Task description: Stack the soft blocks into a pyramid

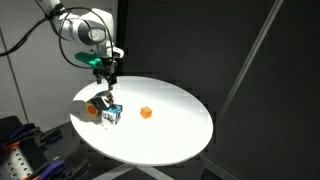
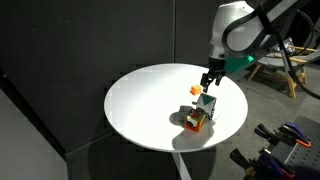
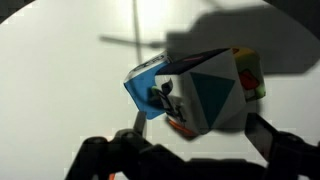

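Soft blocks (image 1: pixel 106 111) sit clustered near the table edge. In the wrist view a blue-faced block (image 3: pixel 148 88) butts against a white block (image 3: pixel 208 98) with a teal triangle on it. A small orange block (image 1: pixel 146 113) lies apart, nearer the middle of the round white table (image 1: pixel 180 130). The gripper (image 1: pixel 109 82) hovers just above the cluster — jaws spread, gripping nothing.

Both exterior views look down at an angle from some way off, on different sides of the round white table (image 1: pixel 170 128) they share. The wrist view sits close above the block cluster (image 3: pixel 205 95), facing down.
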Controlling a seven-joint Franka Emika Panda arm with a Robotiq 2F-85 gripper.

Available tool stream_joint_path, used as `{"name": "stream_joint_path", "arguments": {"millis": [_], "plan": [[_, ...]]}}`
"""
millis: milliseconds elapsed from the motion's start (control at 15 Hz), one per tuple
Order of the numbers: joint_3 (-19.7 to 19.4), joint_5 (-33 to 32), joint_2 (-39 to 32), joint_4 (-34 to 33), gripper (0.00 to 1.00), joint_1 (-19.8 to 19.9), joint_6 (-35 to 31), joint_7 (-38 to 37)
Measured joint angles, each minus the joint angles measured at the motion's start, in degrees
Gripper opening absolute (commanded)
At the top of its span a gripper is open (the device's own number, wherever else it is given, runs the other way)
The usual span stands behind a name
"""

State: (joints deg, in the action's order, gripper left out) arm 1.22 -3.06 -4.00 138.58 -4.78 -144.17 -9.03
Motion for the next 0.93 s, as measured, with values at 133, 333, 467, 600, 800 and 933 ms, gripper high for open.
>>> {"name": "stream_joint_path", "arguments": {"millis": [133, 333, 467, 600, 800, 933], "plan": [[-0.2, 0.0, 2.0, 1.0, 1.0, 0.4, 0.1, -1.1], [-0.3, 0.0, 5.8, 3.6, 1.0, 1.4, 0.8, -1.0], [-0.3, 0.0, 8.9, 5.7, 1.0, 2.0, 2.1, -0.6], [-0.3, 0.0, 12.2, 7.8, 1.0, 2.5, 4.4, 1.1], [-0.5, 0.0, 17.2, 10.4, 1.0, 3.1, 8.6, 4.2], [-0.7, 0.0, 20.3, 11.6, 1.0, 3.3, 11.6, 6.4]]}}
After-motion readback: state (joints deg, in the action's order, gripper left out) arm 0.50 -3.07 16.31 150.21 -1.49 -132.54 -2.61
